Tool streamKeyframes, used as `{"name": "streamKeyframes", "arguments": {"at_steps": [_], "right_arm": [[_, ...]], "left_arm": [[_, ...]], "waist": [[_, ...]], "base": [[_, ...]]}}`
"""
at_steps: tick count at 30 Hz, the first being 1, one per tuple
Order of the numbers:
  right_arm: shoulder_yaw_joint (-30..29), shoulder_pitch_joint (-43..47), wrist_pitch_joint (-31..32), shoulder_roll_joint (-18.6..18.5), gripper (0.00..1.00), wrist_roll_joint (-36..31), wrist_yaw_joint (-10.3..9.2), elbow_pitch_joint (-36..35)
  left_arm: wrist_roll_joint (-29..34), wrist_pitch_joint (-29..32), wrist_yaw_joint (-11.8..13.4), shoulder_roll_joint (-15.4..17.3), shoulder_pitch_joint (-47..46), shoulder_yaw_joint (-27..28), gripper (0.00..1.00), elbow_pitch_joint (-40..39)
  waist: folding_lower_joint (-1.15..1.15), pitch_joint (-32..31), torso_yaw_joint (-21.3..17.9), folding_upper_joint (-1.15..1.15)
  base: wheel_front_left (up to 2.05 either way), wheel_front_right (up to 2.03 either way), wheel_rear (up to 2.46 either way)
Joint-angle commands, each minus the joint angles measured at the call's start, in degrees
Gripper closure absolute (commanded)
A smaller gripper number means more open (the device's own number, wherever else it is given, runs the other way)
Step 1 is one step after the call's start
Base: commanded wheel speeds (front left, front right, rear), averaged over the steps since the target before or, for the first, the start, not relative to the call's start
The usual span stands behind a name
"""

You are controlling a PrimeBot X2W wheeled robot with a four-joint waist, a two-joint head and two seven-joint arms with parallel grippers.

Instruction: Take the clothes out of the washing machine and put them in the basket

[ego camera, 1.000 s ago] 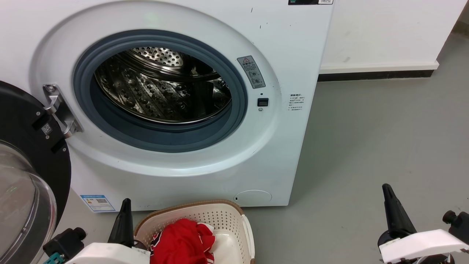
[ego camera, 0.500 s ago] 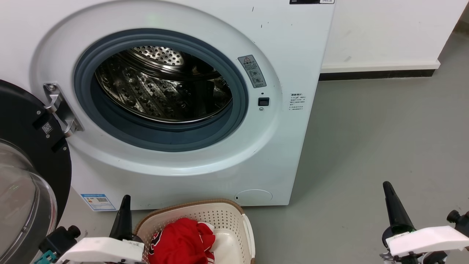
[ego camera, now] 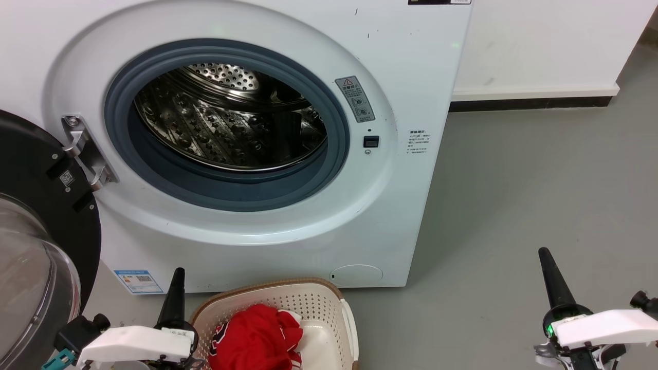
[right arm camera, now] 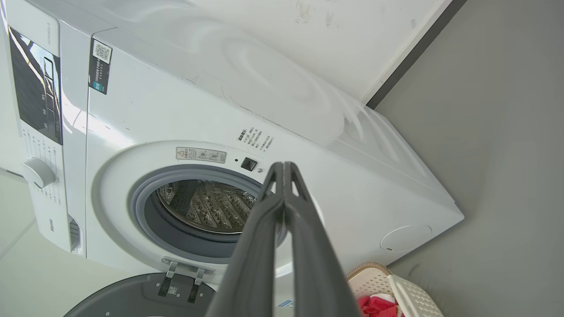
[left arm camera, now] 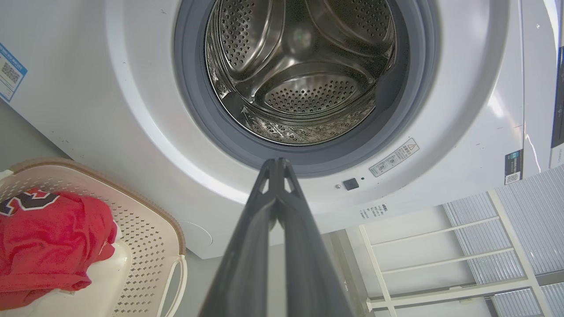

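The washing machine (ego camera: 406,205) stands on the grey floor (ego camera: 524,195) with its black-framed glass door (ego camera: 36,174) swung open at the left of the head view. The perforated steel drum (ego camera: 226,128) is exposed through the grey-rimmed porthole, and bare metal shows across its visible part. The basket (ego camera: 313,303) sits on the floor directly in front of the machine, below the porthole. The clothes (ego camera: 254,336), a red bundle with white trim, lie inside the basket, toward its left side. The left claw (ego camera: 178,275) is just beside the basket's left rim, pointing toward the machine. Its two fingers are pressed together with nothing between them, as the left wrist view confirms. The right claw (ego camera: 545,257) is over open floor, well apart from the basket and to the right of the machine. Its fingers are likewise pressed together and grip nothing.
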Motion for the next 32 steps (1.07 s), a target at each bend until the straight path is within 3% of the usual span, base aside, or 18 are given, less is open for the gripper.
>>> {"name": "streamKeyframes", "arguments": {"at_steps": [1, 32], "right_arm": [[-0.21, -1.47, 0.28, -0.41, 1.0, 1.93, 0.01, -0.13], [-1.39, -4.01, 3.43, -0.23, 1.0, 18.48, 0.01, 2.66]], "left_arm": [[-1.74, 0.43, -0.47, 0.08, -1.54, 0.34, 1.0, -0.12], [-18.36, 4.34, -1.36, -0.03, -4.2, 1.41, 1.0, 2.41]], "waist": [[-0.01, 0.02, 0.02, 0.0], [-0.01, 0.4, 0.34, 0.0]], "base": [[0.0, 0.0, 0.0], [0.0, 0.0, 0.0]]}}
